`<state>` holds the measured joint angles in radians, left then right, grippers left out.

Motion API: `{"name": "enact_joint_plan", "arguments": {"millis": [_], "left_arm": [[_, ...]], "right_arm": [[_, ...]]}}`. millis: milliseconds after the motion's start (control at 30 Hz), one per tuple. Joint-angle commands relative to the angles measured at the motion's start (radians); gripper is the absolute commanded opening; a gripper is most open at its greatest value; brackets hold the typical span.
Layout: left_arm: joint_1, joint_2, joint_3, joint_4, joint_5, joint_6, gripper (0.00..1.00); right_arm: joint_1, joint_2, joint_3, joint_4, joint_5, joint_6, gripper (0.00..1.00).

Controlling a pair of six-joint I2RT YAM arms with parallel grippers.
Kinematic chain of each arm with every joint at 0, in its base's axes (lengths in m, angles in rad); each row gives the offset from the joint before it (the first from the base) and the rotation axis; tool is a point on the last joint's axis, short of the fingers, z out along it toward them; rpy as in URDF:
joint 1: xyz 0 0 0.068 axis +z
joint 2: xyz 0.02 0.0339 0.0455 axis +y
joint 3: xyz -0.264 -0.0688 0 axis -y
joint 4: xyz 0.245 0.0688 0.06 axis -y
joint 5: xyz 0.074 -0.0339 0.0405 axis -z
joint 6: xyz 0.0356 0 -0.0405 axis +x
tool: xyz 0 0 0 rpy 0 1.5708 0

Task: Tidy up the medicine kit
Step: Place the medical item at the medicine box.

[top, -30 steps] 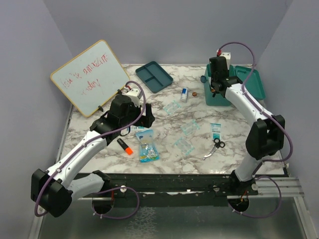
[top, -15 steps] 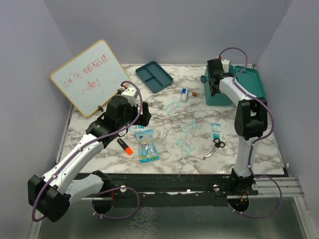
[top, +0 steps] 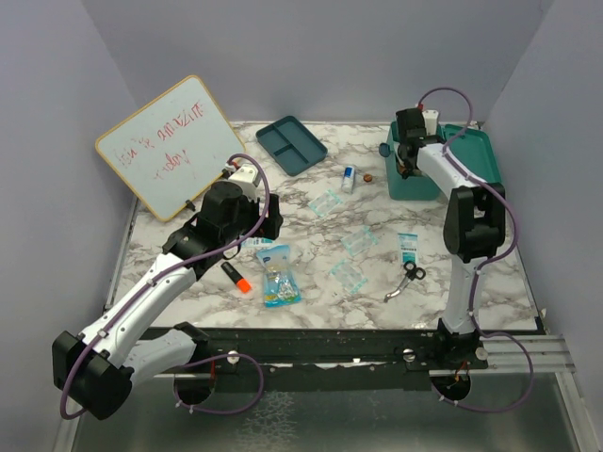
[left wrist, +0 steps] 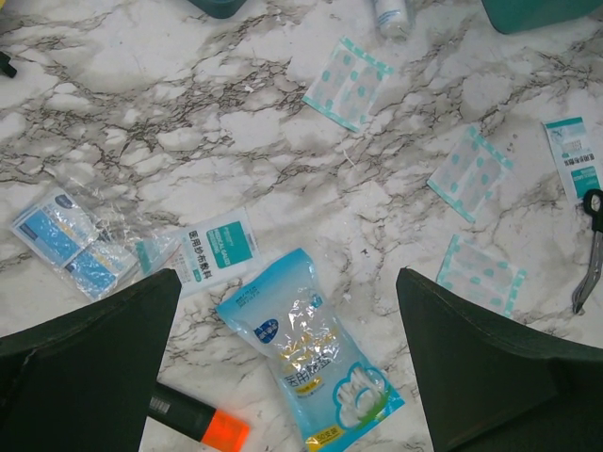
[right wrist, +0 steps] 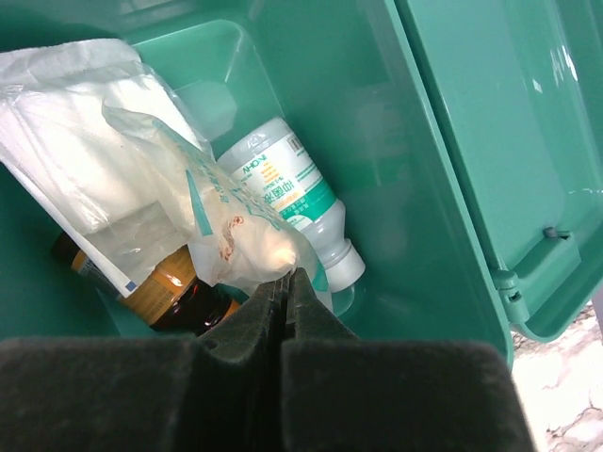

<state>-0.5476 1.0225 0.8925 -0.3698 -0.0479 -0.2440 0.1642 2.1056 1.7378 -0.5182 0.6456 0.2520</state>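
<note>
marble-look table (top: 311,247), purple walls round it, loose supplies everywhere. the medicine kit (top: 476,155) sits at the far right corner with its lid flipped back. right gripper (right wrist: 285,278) is down inside it, jaws pressed flat together, tip right against a crinkly clear bag (right wrist: 217,217) that lies over a white bottle (right wrist: 287,193) and a brown bottle (right wrist: 174,294). can't tell if it's nipping a bit of film or just touching. left gripper (left wrist: 287,282) hangs spread wide over a blue pouch (left wrist: 311,350), holding nothing.

my read: the pouch is the next grab. it lies diagonal, so i'd twist the wrist to match, drop straight down and straddle its narrow width. steer clear of the orange-tipped marker (left wrist: 200,426) near its side and the little white sachet (left wrist: 219,252) right by its top corner. slippery film probably, so squeeze the bulky middle, not an edge. i'd get the right arm out of the box before bringing anything over, or they'll crowd each other.

hard to see: whatever's under that bag, the scrawl on the whiteboard (top: 170,146), the print on the sachets. scissors (left wrist: 589,247) are cut off at the wrist view's edge.
</note>
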Motion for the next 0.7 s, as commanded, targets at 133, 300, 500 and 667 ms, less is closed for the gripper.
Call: {"name": "enact_joint_plan", "arguments": {"millis": [133, 300, 500, 667], "left_arm": [[-0.005, -0.014, -0.003, -0.018, -0.03, 0.012, 0.99], [-0.005, -0.019, -0.004, -0.02, -0.03, 0.012, 0.99], [-0.004, -0.023, -0.004, -0.019, -0.032, 0.012, 0.99], [-0.005, -0.024, -0.006, -0.02, -0.035, 0.013, 0.99]], "right_arm": [[-0.003, -0.065, 0.058, -0.012, 0.101, -0.054, 0.01], [-0.003, -0.058, 0.075, 0.011, 0.145, -0.097, 0.01], [-0.007, 0.003, 0.097, 0.016, 0.166, -0.117, 0.0], [-0.012, 0.062, 0.139, 0.009, 0.094, -0.118, 0.12]]}}
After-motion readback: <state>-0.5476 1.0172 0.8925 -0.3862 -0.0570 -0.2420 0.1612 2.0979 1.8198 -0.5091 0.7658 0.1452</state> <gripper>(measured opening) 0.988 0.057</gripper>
